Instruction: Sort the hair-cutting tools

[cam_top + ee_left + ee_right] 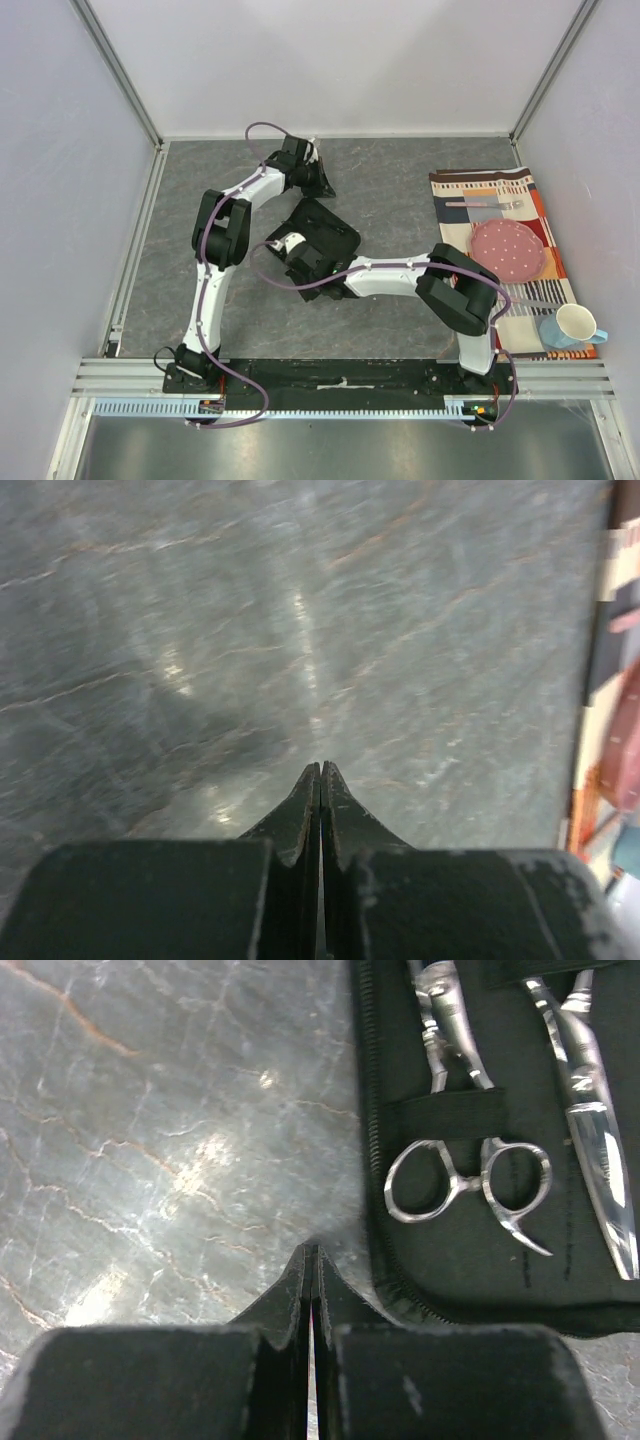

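Scissors (468, 1175) strapped in an open case (450, 1260), nothing gripped.
Top view: the black case lies mid-bench (400, 190) with the right arm's wrist over it, hiding its contents. Left wrist: left fingers (314, 785) pressed together over bare stone, no tool in sight. Right wrist: right fingers (305, 1260) closed and empty, just beside the case's zip edge. The ring-handled scissors sit under an elastic band. A second pair (598, 1140) is cut off by the frame. To do this well, I judge, open first, pinch a ring, then draw it out along the band.
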### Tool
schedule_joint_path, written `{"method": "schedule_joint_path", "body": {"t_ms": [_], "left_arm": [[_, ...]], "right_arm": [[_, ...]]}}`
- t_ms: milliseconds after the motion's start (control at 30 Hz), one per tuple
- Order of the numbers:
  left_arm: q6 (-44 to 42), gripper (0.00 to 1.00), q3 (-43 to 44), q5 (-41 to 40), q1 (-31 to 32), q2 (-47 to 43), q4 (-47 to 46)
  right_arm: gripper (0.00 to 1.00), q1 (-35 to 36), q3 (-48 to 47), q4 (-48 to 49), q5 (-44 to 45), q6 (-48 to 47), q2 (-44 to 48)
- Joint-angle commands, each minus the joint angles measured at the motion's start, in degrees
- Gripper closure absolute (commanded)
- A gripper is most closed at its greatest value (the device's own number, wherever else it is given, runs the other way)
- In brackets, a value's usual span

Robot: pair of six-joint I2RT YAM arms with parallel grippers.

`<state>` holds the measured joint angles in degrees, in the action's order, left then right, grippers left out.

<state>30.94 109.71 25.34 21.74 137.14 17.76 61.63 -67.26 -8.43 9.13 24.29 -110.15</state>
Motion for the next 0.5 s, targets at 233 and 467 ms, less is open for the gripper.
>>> {"method": "schedule_joint_path", "body": {"t_ms": [233,467], "left_arm": [[-4.6,0.98,-11.3,-11.6,-0.1,-4.7,3.6],[-4.4,0.98,-18.8,-14.6,-0.1,-10.0,2.6]], "right_arm": [[1.0,-7.6,7.4,-1.6,5.6,4.7,4.1],[1.0,-9.1,12.2,-3.5,7.6,4.7,10.0]]}}
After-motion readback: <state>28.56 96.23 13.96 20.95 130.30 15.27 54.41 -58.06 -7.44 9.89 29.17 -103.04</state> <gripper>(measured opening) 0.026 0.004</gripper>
